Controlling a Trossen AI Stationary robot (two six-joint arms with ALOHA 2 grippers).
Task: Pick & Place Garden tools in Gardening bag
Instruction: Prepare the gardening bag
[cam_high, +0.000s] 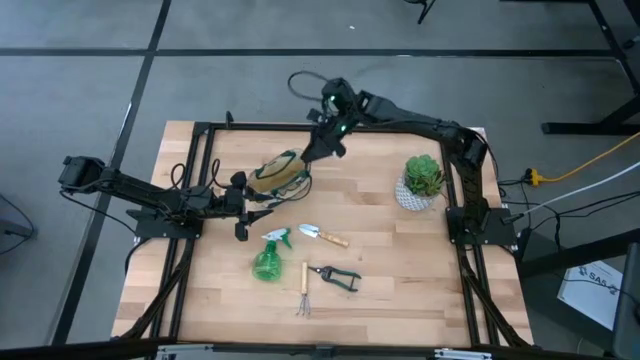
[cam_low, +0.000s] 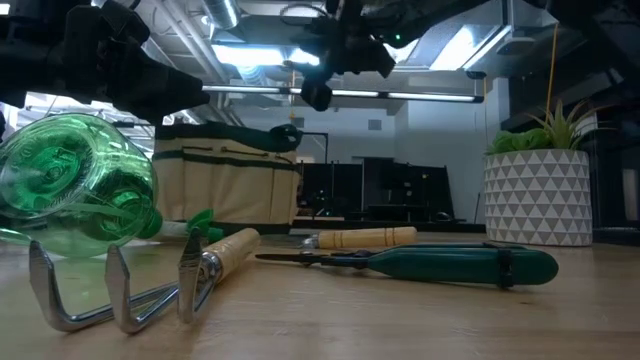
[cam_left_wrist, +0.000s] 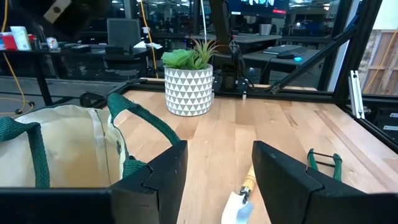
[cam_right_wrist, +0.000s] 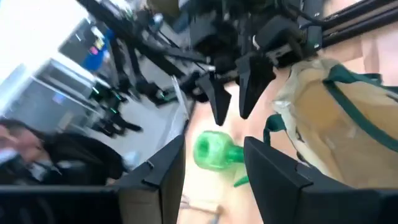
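Lying nearest the table's front edge were the rake (cam_high: 303, 292) and shears (cam_high: 336, 277), then the spray bottle (cam_high: 268, 262) and the trowel (cam_high: 322, 236), its long axis running roughly across the table. The left gripper (cam_high: 252, 212), open and empty, sat just behind them beside the gardening bag (cam_high: 277, 175). The right gripper (cam_high: 322, 142) hung farther back, open, holding nothing.

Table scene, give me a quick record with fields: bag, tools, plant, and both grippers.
bag: gardening bag at table's rear centre, no tool seen in it
tools: spray bottle, trowel, rake, pruning shears all lying on the table
plant: potted plant upright, right side
left gripper: open, empty, beside the bag
right gripper: open, empty, above the bag
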